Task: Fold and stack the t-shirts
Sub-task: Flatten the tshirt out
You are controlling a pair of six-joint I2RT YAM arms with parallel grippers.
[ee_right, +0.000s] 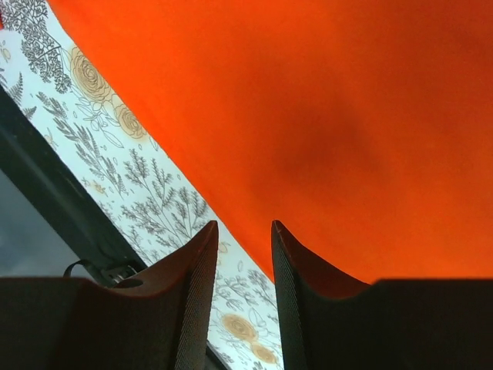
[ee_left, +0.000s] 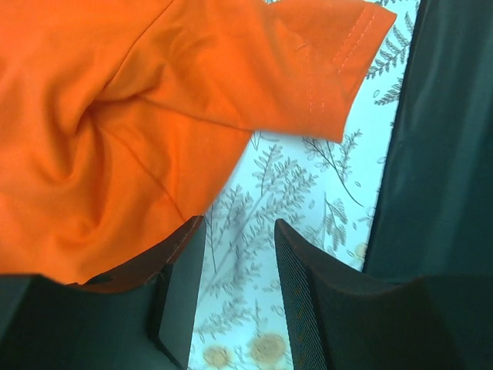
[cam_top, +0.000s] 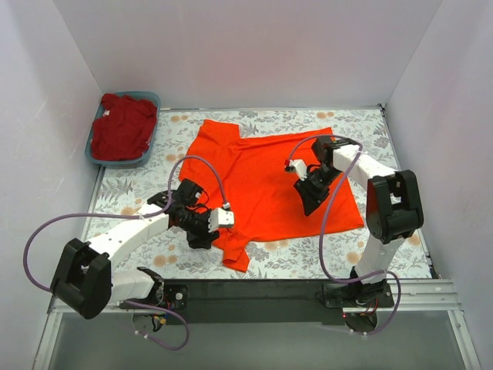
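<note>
Here, orange-red t-shirt (cam_top: 269, 177) lies spread flat, near sleeve bunched.
Left gripper (ee_left: 239, 231) and right gripper (ee_right: 243, 231): jaws parted, holding nothing; cloth just ahead of fingertips.

Lab test booth — white walls (cam_top: 231, 46), floral-clothed table (cam_top: 308, 262)

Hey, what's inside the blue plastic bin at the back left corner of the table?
A crumpled dark crimson cloth t-shirt fills the blue plastic bin. The shirt covers the bin's floor, so whether anything lies beneath it cannot be seen.
</note>
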